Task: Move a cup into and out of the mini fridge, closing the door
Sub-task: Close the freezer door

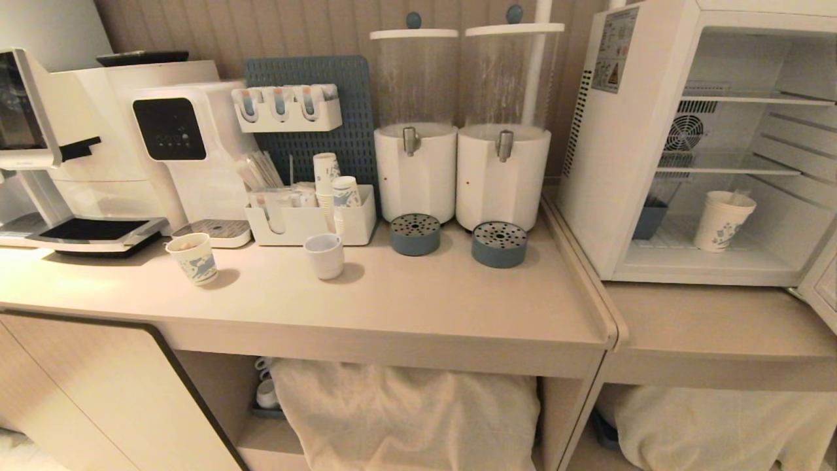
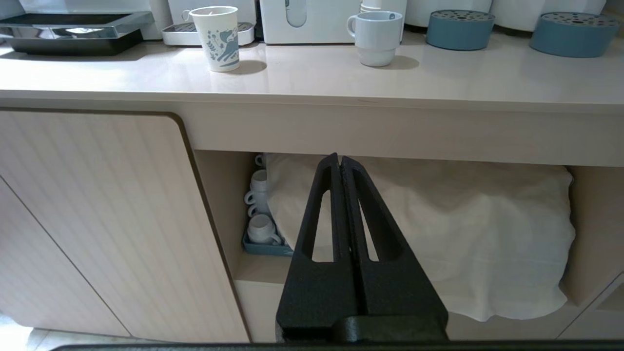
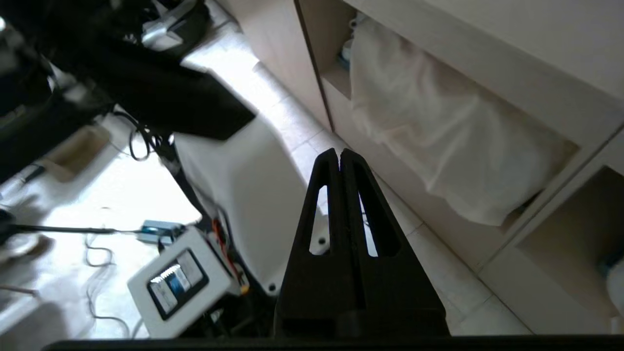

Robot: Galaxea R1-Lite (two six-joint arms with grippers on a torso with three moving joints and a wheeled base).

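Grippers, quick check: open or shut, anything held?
Left end effector: shut, empty, parked below the counter edge.
Right end effector: shut, empty, low beside the cabinet, pointing toward the floor.

Honestly nothing legible here. There's a warning sticker (image 1: pixel 614 51) with a triangle sign on the mini fridge (image 1: pixel 605 163), up high on its side toward the back, but the print's too small to read.
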